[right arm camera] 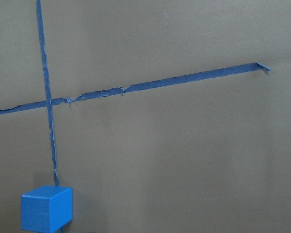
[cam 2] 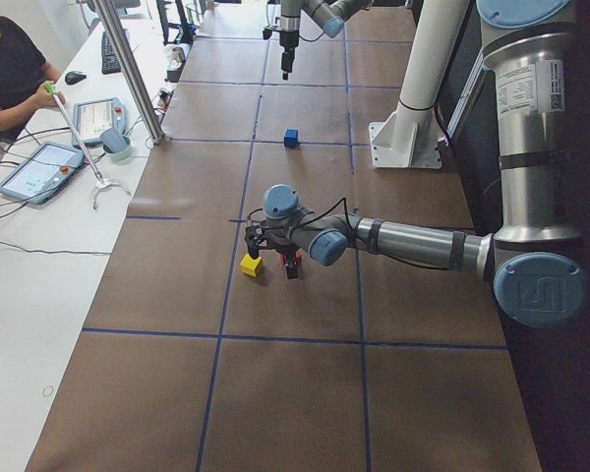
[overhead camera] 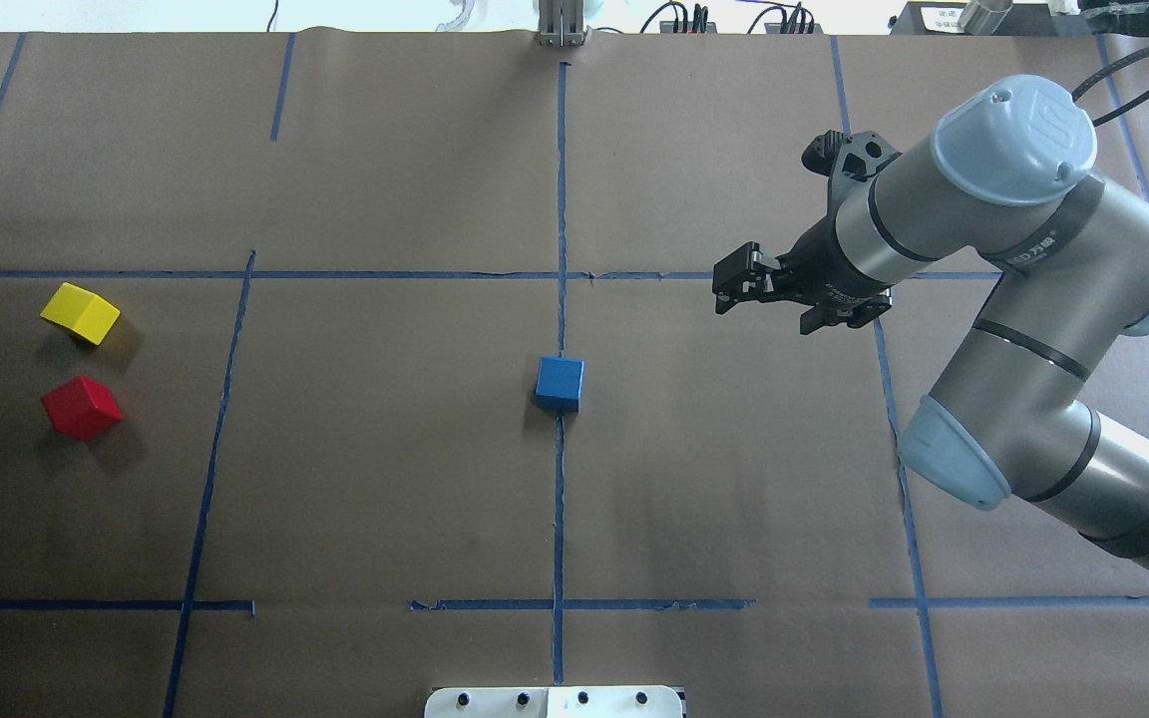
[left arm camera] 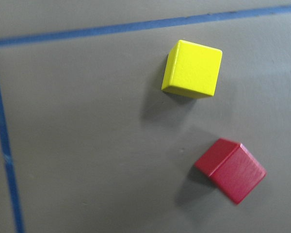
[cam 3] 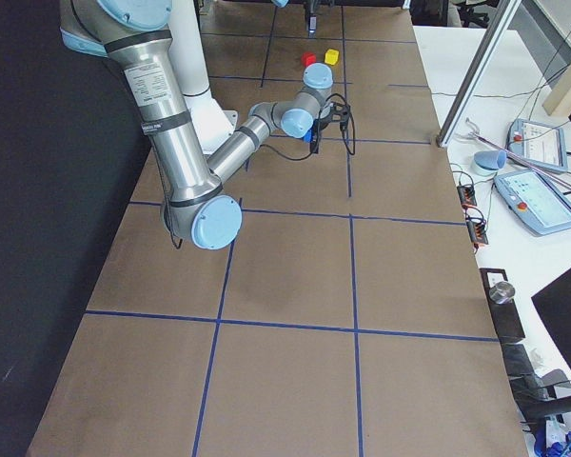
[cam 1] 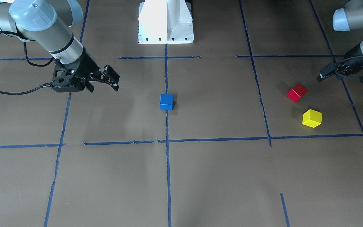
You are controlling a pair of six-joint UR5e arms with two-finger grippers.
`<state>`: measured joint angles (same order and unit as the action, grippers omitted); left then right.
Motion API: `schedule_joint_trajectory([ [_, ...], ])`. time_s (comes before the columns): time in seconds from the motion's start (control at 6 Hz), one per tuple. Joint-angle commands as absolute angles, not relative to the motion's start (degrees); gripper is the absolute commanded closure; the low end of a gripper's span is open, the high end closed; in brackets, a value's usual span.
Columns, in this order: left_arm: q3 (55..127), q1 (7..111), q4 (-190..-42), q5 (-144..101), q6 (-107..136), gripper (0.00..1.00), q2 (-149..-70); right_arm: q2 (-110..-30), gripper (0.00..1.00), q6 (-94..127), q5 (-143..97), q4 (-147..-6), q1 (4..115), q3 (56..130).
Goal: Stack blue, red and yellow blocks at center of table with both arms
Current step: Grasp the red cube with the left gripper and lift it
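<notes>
The blue block (cam 1: 166,101) sits on the centre tape line, also in the overhead view (overhead camera: 561,384) and low in the right wrist view (right arm camera: 46,208). The red block (cam 1: 296,92) and yellow block (cam 1: 312,118) lie side by side on my left side, both tilted relative to the tape grid; the left wrist view shows yellow and red below it. My left gripper (cam 1: 342,75) is open and empty above the table beside the red block. My right gripper (overhead camera: 769,299) is open and empty, up and to the right of the blue block.
Brown paper with blue tape lines (overhead camera: 560,199) covers the table. The white robot base (cam 1: 165,22) stands at the robot's side of the table. Tablets and a metal post (cam 2: 128,69) stand on the side bench, where an operator sits.
</notes>
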<state>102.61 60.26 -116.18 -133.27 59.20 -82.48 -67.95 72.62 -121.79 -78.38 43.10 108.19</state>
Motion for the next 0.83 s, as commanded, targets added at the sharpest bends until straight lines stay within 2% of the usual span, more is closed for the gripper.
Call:
schedule_joint_trajectory([
  [0.0, 102.48, 55.99, -116.72, -129.9, 77.11, 0.0, -85.16, -68.2, 0.0, 72.42, -121.64, -78.31, 42.89, 108.19],
  [0.67, 100.11, 50.46, -116.63, -124.54, 81.56, 0.0, -86.22, -68.03, 0.0, 72.42, -121.55, -78.31, 42.28, 108.19],
])
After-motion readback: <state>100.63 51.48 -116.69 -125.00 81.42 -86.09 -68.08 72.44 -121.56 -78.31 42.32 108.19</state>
